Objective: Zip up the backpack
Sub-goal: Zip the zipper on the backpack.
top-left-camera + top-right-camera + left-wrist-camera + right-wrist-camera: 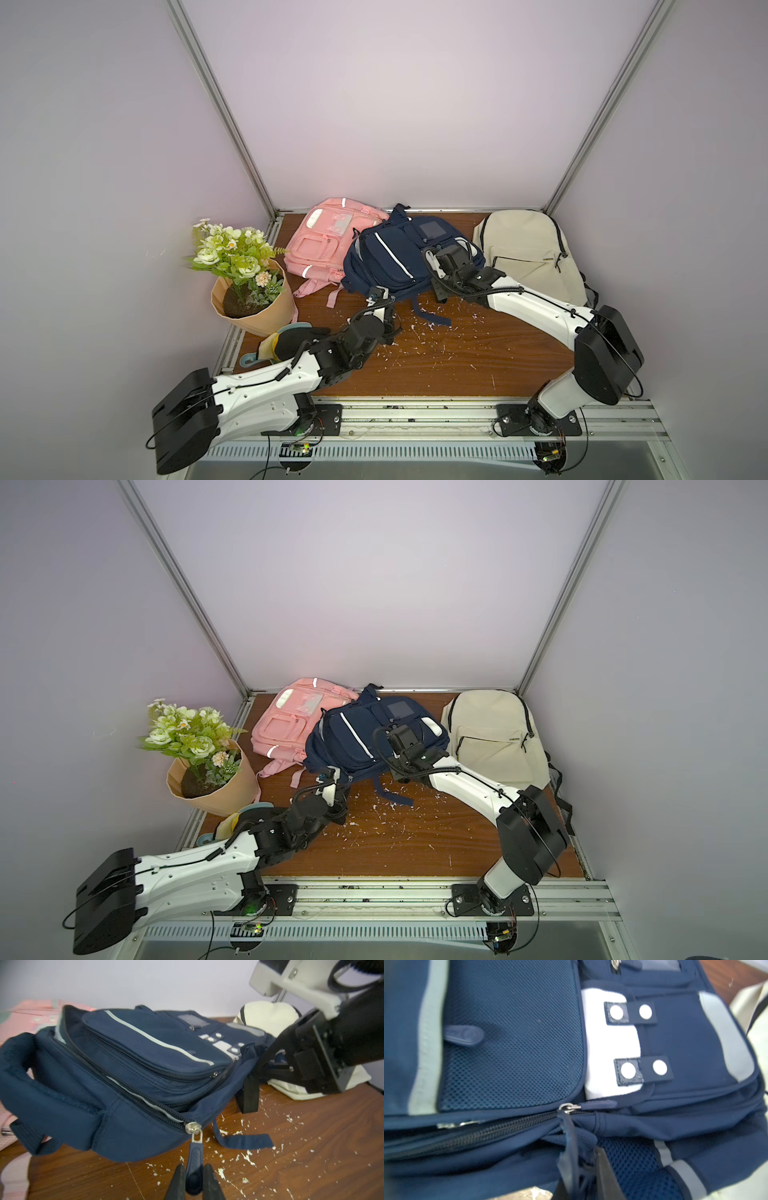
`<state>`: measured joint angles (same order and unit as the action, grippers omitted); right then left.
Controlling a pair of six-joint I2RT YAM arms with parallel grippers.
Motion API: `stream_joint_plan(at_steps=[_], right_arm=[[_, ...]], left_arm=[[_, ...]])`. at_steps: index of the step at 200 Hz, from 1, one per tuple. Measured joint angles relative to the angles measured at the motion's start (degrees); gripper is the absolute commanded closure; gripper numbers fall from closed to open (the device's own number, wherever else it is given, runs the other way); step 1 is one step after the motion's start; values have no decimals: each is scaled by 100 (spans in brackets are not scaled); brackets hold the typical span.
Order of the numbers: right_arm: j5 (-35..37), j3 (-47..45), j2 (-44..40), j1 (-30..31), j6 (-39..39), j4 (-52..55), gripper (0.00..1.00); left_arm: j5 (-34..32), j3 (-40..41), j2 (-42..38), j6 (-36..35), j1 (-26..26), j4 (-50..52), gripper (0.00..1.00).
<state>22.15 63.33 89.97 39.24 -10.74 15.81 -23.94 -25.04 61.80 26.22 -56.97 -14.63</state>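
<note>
Left gripper (194, 1169) pinches zipper pull (195, 1153); right gripper (583, 1157) clamps navy backpack (512, 1043) fabric (fingertips blurred, half-buried).

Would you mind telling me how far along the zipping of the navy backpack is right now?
Done: the left gripper is shut on the pull tab, and the right gripper pinches the navy backpack at its side. In hand: the slider, sitting near one end of the track. Left: the main zipper gapes open, grey lining showing; closing looks barely started.
</note>
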Motion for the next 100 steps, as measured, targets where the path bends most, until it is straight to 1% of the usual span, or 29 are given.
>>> stream_joint_plan(at_steps=[23,25,26,29,37,47,59,73,87,100], right_arm=[[-225,-667,-299,-79,17,-437,66],[-245,-719,-345,-81,15,-487,66],[-269,-772,-385,-85,39,-509,64],[-326,-874,-468,-98,55,-546,62],[-503,-1176,-772,-120,98,-702,53],[-756,-1519,-1200,-105,190,-905,46],[-988,-1823,-1705,-2,291,-1154,40],[-1255,-1974,-2070,232,413,-1432,36],[-1510,-1998,-2153,470,525,-1764,34],[-1661,-1996,-2065,664,614,-2028,32]], left_arm=[[278,-9,302,-28,0,-118,100],[295,-9,319,-33,0,-118,100],[302,-9,326,-33,0,-118,100],[323,-11,345,-35,0,-118,100],[378,-11,400,-55,0,-118,100],[444,-9,444,-92,0,-116,100],[474,-9,459,-116,0,-105,100],[492,-9,457,-160,0,-105,100],[525,-9,450,-219,0,-105,100],[549,-9,424,-256,0,-103,100]])
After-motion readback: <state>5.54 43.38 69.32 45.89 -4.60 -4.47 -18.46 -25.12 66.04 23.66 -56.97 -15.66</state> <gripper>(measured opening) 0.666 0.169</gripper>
